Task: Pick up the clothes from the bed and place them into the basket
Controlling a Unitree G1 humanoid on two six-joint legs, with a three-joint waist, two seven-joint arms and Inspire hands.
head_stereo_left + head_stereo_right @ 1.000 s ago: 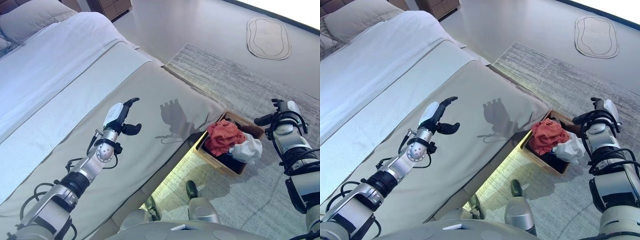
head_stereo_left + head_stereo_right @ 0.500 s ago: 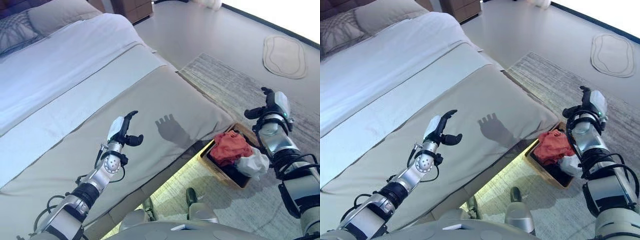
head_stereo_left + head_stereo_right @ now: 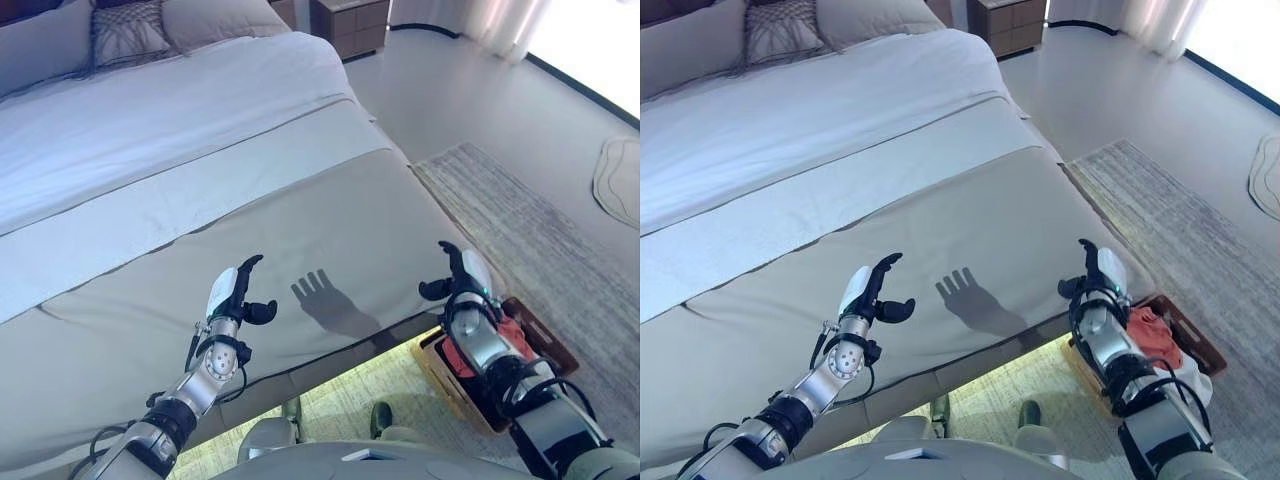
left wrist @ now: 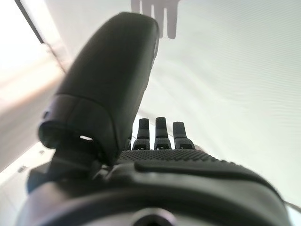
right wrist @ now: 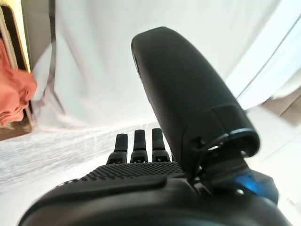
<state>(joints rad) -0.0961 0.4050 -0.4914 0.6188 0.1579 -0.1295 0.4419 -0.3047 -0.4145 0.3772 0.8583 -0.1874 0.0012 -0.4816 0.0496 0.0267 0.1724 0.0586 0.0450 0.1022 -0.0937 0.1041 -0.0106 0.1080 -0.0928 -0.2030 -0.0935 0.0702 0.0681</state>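
Hands first: both are empty and relaxed, fingers straight, neither holding cloth. Going from the biggest thing down, the bed now fills most of the head view from nine o'clock round to two o'clock, where a second ago it lay further to the left; the whole picture has swung, so the camera has turned toward the bed rather than the furniture having moved. No garment shows on the grey cover or the white sheet, only pillows at eleven o'clock and the shadow of a hand at the centre. The rug lies at three o'clock. The basket sits on the floor at four o'clock, just beside the bed's corner, with a red garment and something white lying in it; the clothes in view are all there. The right hand, which hung beside the basket a second ago, has come across to the bed's edge at four o'clock, partly in front of the basket. The left hand hovers above the cover at seven o'clock, much as before. My reading is that the drop is done and the robot is turning back to look for more; with nothing visible on the bed, the task looks finished or nearly so.
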